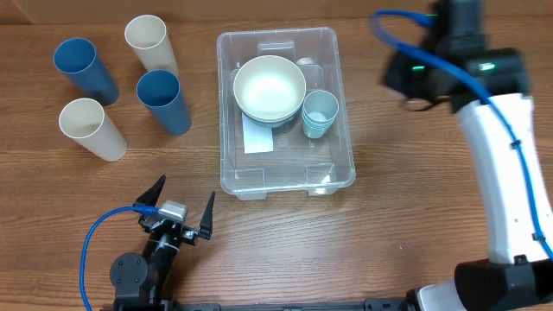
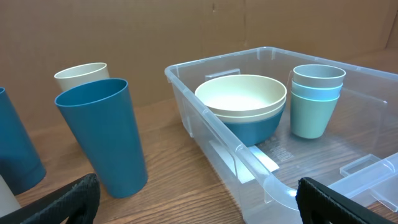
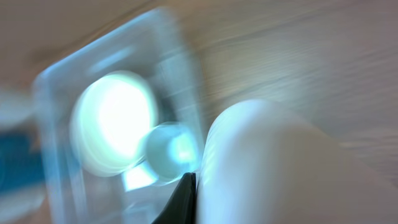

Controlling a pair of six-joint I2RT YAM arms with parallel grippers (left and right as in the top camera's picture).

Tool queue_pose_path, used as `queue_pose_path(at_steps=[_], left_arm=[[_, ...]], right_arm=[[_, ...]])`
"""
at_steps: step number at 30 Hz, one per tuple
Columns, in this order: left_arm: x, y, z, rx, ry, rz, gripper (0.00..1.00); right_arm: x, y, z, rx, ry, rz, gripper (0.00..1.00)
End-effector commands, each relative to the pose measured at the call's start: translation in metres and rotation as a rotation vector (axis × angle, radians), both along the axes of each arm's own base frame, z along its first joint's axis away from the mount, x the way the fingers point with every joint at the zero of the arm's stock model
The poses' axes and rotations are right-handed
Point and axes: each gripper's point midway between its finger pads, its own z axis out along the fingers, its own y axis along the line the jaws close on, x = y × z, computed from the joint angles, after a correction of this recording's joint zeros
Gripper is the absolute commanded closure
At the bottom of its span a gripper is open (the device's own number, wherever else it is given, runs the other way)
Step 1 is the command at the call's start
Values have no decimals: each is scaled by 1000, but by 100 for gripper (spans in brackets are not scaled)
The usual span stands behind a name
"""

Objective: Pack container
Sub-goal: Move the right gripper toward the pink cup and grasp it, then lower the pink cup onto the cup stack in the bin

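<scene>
One container (image 1: 289, 164): set in the middle, clear, with bowls and small cups inside.
Four tall cups (image 1: 162, 101): stood upright to the left of the container; two blue, two cream.
Two bowls (image 1: 270, 88): stacked in the far part of the container, cream on blue.
Left gripper (image 1: 183, 200): spread wide at the near side, nothing held.
Right gripper (image 3: 184, 198): closed tight at the far right; its view is blurred.
Small cups (image 1: 319, 112): stacked just right of the bowls.

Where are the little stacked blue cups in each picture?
Overhead: little cups in the right side of the container, beside the cream bowl.
Left wrist: little cups right of centre, just right of the cream bowl.
Right wrist: blurry; little cups probably the pale round blob below-right of the cream bowl.
Shared landmark: the cream bowl.
</scene>
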Motion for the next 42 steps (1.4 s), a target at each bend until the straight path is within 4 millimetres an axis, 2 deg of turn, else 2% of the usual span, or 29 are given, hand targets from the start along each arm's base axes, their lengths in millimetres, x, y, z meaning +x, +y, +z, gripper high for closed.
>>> queue_pose_path(at_steps=[1,5,7,11,13,18,19,20,22,27,29,32,34,36,37,40,42], left_arm=[[-1,0,0,7,-8,-7,0],[-1,0,0,7,-8,-7,0],[-1,0,0,7,-8,-7,0],[-1,0,0,7,-8,-7,0],[-1,0,0,7,-8,-7,0],[-1,0,0,7,-8,-6,0],[-1,0,0,7,-8,-7,0],[-1,0,0,7,-8,-7,0],[-1,0,0,7,-8,-7,0],[-1,0,0,7,-8,-7,0],[-1,0,0,7,-8,-6,0],[-1,0,0,7,-8,-7,0],[-1,0,0,7,-8,-6,0],[-1,0,0,7,-8,-6,0],[-1,0,0,7,-8,-7,0],[0,1,0,11,-9,0,0],[0,1,0,11,-9,0,0]], right_arm=[[-12,50,13,-77,-69,115,96],[-20,85,-1,-128,-54,178,96],[-15,100,-26,-144,-2,204,96],[-5,109,-60,-157,67,212,96],[0,111,-71,-163,81,212,96],[2,113,-82,-171,103,213,96],[2,113,-83,-173,105,213,90],[2,113,-83,-173,106,213,57],[2,113,-84,-174,109,214,37],[3,113,-83,-173,105,214,35],[2,110,-75,-170,98,209,35],[8,86,-43,-167,67,151,32],[16,60,-22,-162,46,88,31],[29,17,-6,-141,32,-40,30],[34,-8,-4,-131,34,-108,24],[43,-97,-4,-96,53,-354,3],[41,-142,-4,-77,59,-467,0]])
